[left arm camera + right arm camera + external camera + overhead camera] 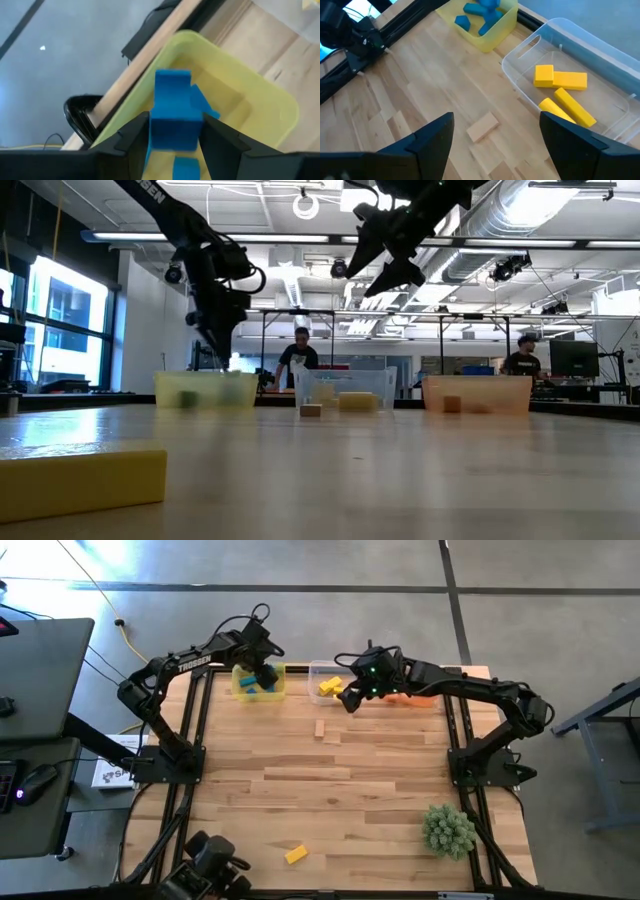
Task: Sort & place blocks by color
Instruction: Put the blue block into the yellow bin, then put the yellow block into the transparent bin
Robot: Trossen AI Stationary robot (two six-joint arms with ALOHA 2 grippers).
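My left gripper point(266, 672) is shut on a blue block point(172, 117) above the yellow bin point(244, 690) at the table's far side. More blue blocks point(186, 165) lie in that bin. My right gripper point(348, 698) is open and empty, raised in front of the clear bin point(520, 55), which holds several yellow blocks point(567, 80). A plain wood block point(482, 126) lies flat on the table below it and also shows in the high view point(320, 728). A yellow block point(295, 854) lies near the front edge. My left gripper pinches the blue block by two opposite sides point(156, 125) between its two fingers. The fingers come from above, pointing down into the yellow bin. The block is lifted clear, above the blue blocks on the bin's floor.
An orange bin point(425, 697) stands to the right of the clear bin, mostly under my right arm. A spiky green plant ball point(448, 830) sits at the front right. Two people point(300, 355) stand in the room beyond the table.
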